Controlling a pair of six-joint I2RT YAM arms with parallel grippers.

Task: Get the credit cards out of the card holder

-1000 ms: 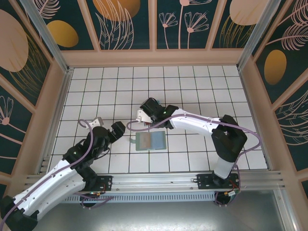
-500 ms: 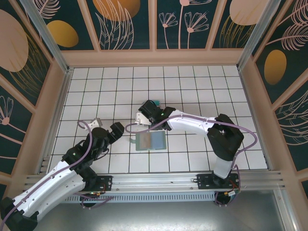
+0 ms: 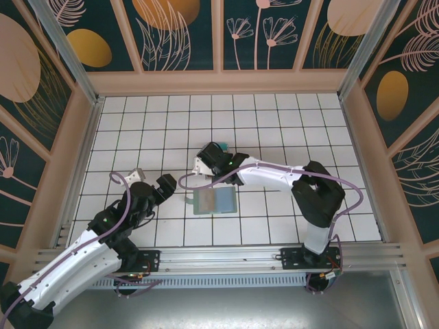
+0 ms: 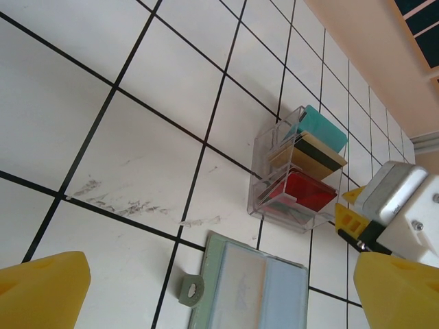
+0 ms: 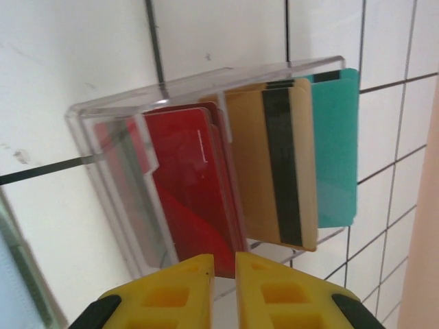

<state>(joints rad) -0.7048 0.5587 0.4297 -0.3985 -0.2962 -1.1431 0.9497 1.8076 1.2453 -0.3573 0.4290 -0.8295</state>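
The card holder (image 4: 247,288) lies open and flat on the tiles (image 4: 137,157), just ahead of the left gripper (image 3: 154,179), whose jaws gape wide with nothing between them. Beyond it stands a clear tray (image 5: 206,75) of cards: the red card (image 5: 192,185) is nearest the right gripper (image 5: 223,274), then the tan card (image 5: 247,164), then the teal card (image 5: 336,151). The right jaws stand a thin slit apart at the red card's near edge; whether they pinch it I cannot tell.
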